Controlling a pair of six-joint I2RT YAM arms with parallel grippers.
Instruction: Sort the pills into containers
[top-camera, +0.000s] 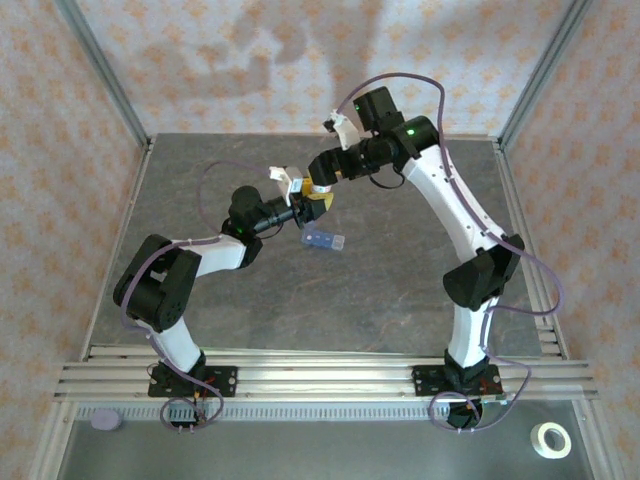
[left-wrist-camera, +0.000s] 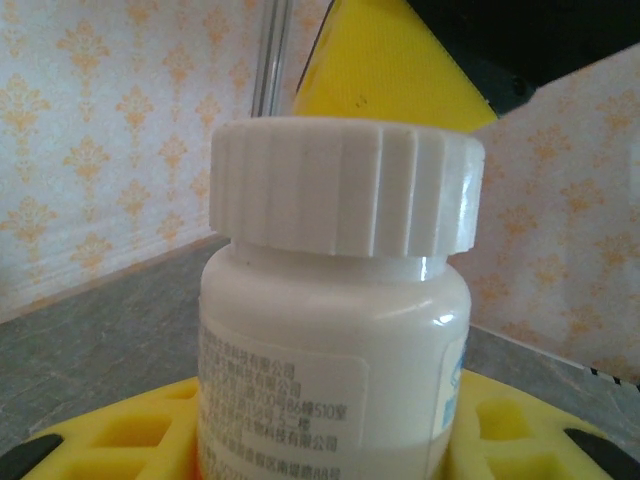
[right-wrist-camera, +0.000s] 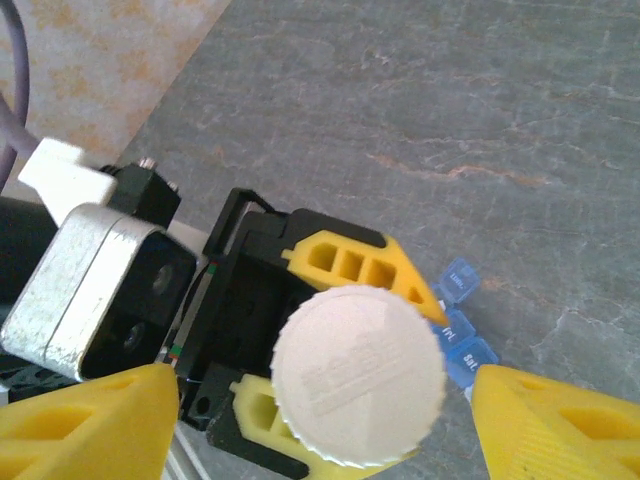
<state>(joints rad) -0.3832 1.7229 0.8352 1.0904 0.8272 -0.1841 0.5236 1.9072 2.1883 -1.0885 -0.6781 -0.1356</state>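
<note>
Grey tabletop (top-camera: 400, 290): left jaws clamp Chinese-labelled bottle (left-wrist-camera: 330, 350), right jaws gape round cap (right-wrist-camera: 358, 375); containers (right-wrist-camera: 470, 355) perhaps read "Sat".

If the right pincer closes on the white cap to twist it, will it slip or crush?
Probably grips well: the cap has vertical ridges round its rim. It looks like stiff plastic, so crushing seems unlikely. The glossy bottle may turn inside the left pincer, which holds its smooth body.
</note>
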